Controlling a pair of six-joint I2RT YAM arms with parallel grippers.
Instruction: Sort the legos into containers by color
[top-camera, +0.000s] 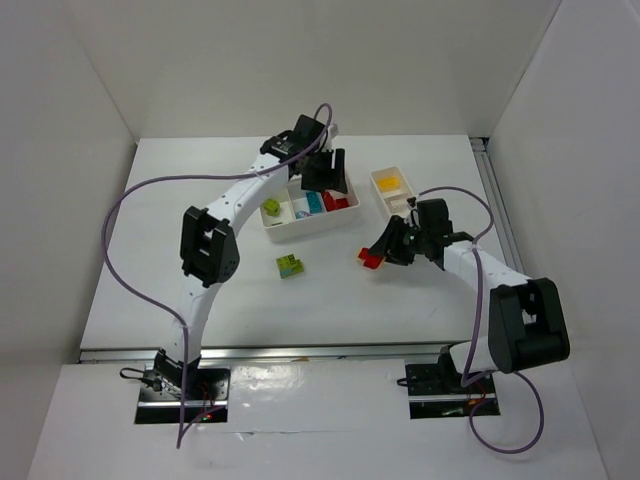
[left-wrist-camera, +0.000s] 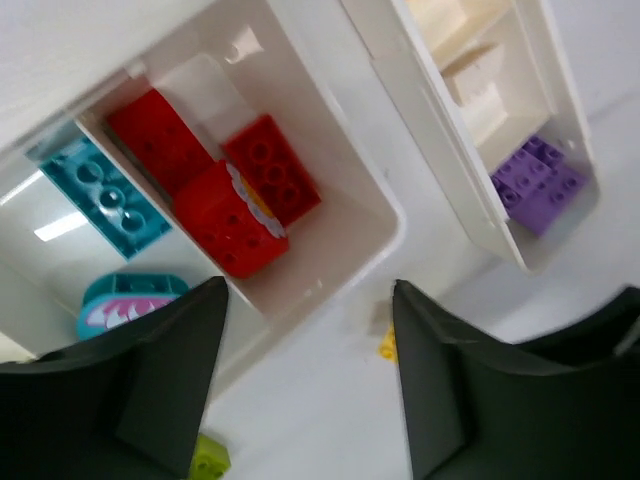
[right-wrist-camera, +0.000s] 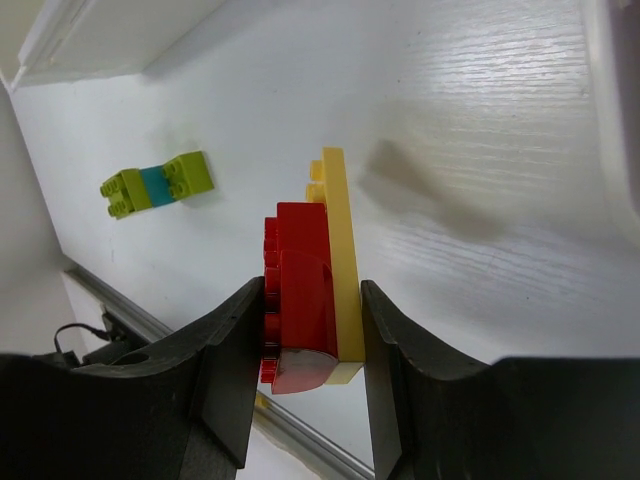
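My left gripper (left-wrist-camera: 310, 290) hangs open over the wider container (left-wrist-camera: 385, 215), nothing between its fingers. Below it, one compartment holds three red legos (left-wrist-camera: 230, 195). A teal lego (left-wrist-camera: 105, 190) lies in the compartment beside them. The narrower container (left-wrist-camera: 440, 130) holds a purple lego (left-wrist-camera: 540, 180). My right gripper (right-wrist-camera: 312, 288) is shut on a red lego stuck to a flat yellow one (right-wrist-camera: 300, 250), just above the table. In the top view this right gripper (top-camera: 385, 250) is below the narrower container (top-camera: 378, 205).
A lime-and-teal lego stack (top-camera: 291, 265) lies loose on the table, in front of the wider container (top-camera: 300, 232). A lime lego (top-camera: 271, 208) lies in that container's left compartment. A yellow lego (top-camera: 391, 183) sits in the narrower one. The table's front rail (right-wrist-camera: 110, 295) is well away from my right gripper.
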